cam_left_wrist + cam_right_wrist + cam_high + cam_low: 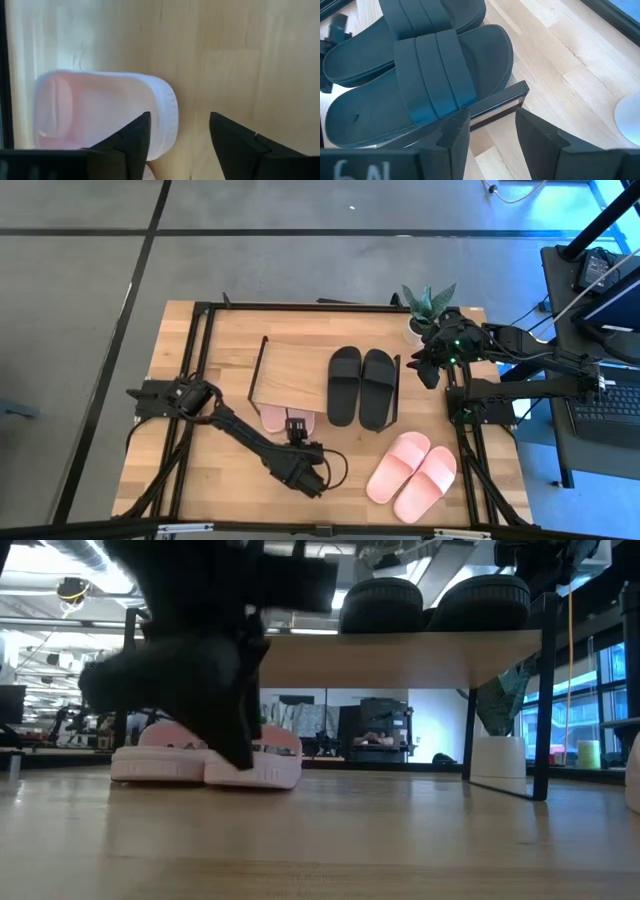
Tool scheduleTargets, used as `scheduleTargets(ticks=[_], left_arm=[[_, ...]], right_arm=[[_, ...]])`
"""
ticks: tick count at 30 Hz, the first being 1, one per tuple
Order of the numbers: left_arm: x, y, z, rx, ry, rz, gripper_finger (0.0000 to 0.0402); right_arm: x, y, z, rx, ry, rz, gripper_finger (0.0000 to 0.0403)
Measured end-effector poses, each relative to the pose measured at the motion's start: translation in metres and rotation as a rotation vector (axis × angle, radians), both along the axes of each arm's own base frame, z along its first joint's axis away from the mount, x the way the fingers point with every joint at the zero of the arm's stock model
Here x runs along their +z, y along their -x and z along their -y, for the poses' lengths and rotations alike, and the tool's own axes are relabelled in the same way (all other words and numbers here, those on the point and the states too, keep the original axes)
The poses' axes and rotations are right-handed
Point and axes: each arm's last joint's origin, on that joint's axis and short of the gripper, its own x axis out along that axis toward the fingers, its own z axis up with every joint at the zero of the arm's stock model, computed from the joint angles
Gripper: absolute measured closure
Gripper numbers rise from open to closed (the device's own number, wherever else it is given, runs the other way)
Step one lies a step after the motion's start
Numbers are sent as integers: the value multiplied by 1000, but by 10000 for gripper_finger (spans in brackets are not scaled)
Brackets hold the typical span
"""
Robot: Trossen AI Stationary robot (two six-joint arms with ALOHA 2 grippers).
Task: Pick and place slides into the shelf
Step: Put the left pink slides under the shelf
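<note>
The shelf (290, 370) stands mid-table; its light wood board (400, 658) sits on thin black legs. The black slides (361, 387) lie side by side on its right part. One pink pair (255, 765) rests sole-down on the table under the board, its ends sticking out at the near side (273, 418). The other pink pair (412, 470) lies on the table to the near right. My left gripper (298, 425) is open and low at the shelf's near edge, at one pink slide's rounded end (160, 110). My right gripper (428, 370) is open above the shelf's right end, beside the black slides (420, 75). My left gripper (180, 117) has one finger (130, 142) in front of the pink slide's rounded end and the other over bare table. I cannot tell whether that finger touches the slide, which lies flat on the table.
A potted plant (428, 305) in a white pot (497, 755) stands at the far right corner, close behind my right arm. The left part of the shelf's top board is bare. Bare tabletop lies left of the shelf and along the near edge. The shelf's black end bar (505, 100) lies under the right fingers.
</note>
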Motion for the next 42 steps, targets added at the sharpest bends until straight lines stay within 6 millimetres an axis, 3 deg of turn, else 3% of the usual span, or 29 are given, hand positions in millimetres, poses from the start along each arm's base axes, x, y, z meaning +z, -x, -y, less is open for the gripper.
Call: scheduleTargets(ticks=[9,15,24,29,34,37,42], left_arm=[[12,6,1,111,37,-32,196],[14,4,17,84,96,52,196],[16,6,30,1,218,0,196],[41,6,31,-103,363,40,196],[69,17,28,-195,456,292,196],[64,27,22,-207,528,395,196],[39,36,12,-46,582,509,196]], right_arm=[[0,0,0,2,2,0,243],[0,0,0,3,2,-1,243],[0,0,0,5,0,0,244],[0,0,0,24,18,-4,243],[0,0,0,42,34,-8,243],[0,0,0,57,48,-12,244],[0,0,0,59,50,-12,243]])
